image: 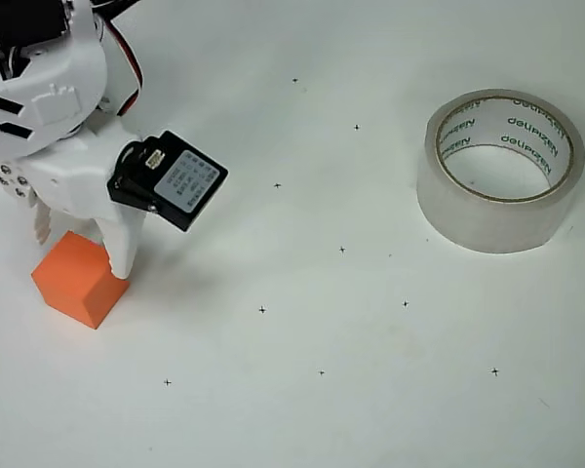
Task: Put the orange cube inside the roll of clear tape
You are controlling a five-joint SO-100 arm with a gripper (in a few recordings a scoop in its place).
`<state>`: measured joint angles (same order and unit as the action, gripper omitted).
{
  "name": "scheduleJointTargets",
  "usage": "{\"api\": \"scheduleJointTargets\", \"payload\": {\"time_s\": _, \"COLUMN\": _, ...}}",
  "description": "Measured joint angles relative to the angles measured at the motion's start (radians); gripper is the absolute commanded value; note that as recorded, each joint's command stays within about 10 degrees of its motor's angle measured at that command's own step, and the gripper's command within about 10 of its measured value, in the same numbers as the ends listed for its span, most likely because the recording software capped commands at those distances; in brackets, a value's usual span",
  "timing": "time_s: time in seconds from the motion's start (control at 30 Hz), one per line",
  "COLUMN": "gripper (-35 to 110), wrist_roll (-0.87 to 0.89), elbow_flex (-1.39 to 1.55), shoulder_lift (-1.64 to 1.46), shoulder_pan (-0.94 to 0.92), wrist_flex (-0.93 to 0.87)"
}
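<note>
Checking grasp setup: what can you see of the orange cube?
The orange cube is a plain, matte, bright orange solid block with clean edges, resting flat on the white table at lower left in the overhead view, turned corner-on. The white gripper stands over its upper edge, one finger down along its right side, seemingly touching; the other sits near its upper left. It lies far from the roll of clear tape.
</note>
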<state>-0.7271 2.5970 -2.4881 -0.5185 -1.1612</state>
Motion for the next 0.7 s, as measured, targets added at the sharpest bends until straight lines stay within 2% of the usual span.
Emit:
{"api": "scheduleJointTargets", "payload": {"time_s": 0.4, "gripper": 42, "wrist_roll": -0.018, "elbow_flex": 0.002, "shoulder_lift": 0.08, "shoulder_pan": -0.037, "wrist_flex": 0.049}}
{"api": "scheduleJointTargets", "payload": {"time_s": 0.7, "gripper": 30, "wrist_roll": -0.017, "elbow_flex": 0.037, "shoulder_lift": 0.101, "shoulder_pan": -0.052, "wrist_flex": 0.049}}
